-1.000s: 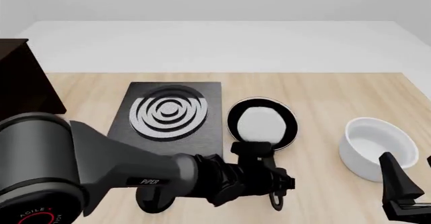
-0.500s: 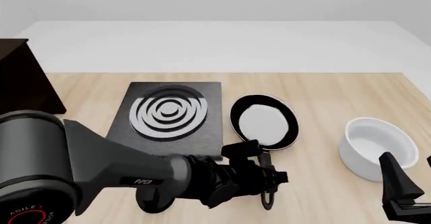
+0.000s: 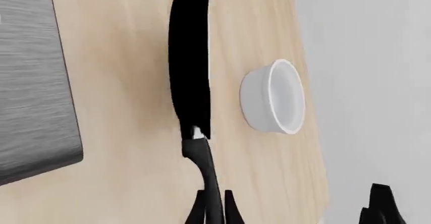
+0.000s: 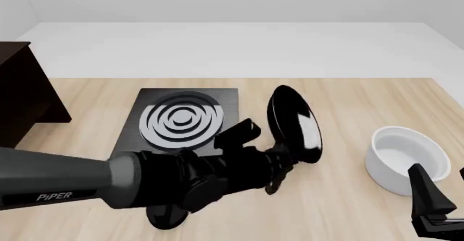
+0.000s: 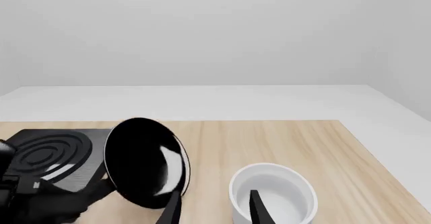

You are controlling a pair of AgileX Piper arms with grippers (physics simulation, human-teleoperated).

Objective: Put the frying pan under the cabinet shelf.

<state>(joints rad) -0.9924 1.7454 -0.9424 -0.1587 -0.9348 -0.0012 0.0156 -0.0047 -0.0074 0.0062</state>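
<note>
Only readable thing I'm seeing is the word "PIPER" in pale letters, sitting on the dark grey left arm (image 4: 58,184), down around 8 o'clock in the front view. That's the whole haul. The two wrist views aren't showing any lettering at all, no numbers, no logos, no stickers, and nothing else in the front view is carrying readable print.
</note>
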